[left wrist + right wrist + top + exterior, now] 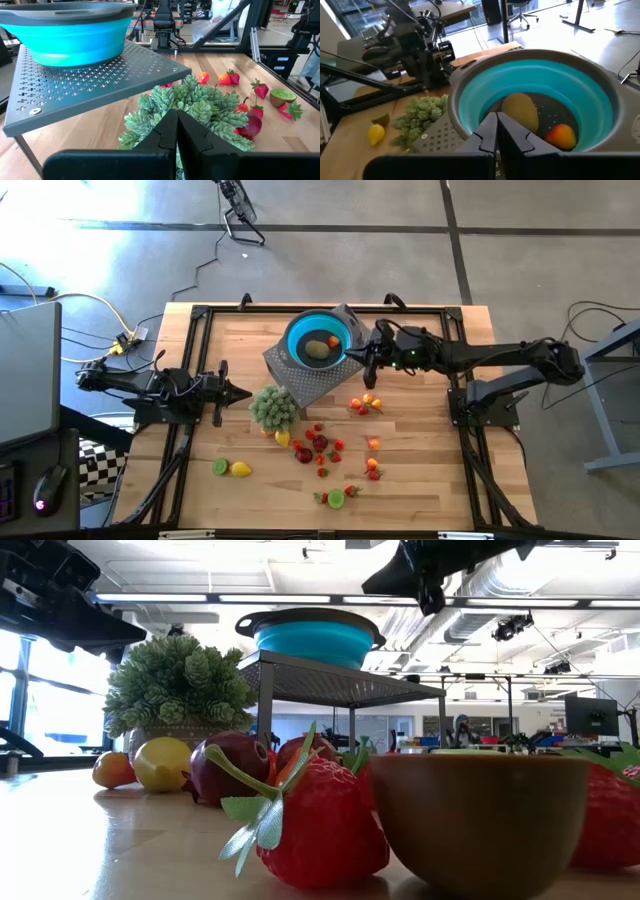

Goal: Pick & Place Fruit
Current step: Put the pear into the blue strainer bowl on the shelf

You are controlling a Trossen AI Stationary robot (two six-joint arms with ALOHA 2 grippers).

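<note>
Now, fruit: most of the fruit (pixel 322 445) is lying scattered on the bare table (pixel 420 480), spreading from the middle toward six o'clock in the high view; a brownish-green piece (pixel 520 111) and an orange piece (pixel 561 136) are already sitting inside the blue bowl (pixel 318 335).

Bowl: it is standing on a grey perforated rack (pixel 90 80) toward twelve o'clock, with a green plant (pixel 274 407) just beside the rack at its seven o'clock.

My right gripper (pixel 368 360): I am hovering it at the bowl's rim, on the three o'clock side, fingers clenched together and carrying nothing.

Bearing to the next piece: the nearest loose cluster, small orange and red pieces (pixel 365 404), is lying at about six o'clock from my right gripper, near it, lower down on the tabletop.

Long axis: these pieces look rounded, so I judge approach angle matters little.

My left gripper (pixel 238 392): I am waiting with it at the plant's nine o'clock, fingers pressed together, empty.

Nearer arm: my right, by my reckoning, for that cluster.
</note>
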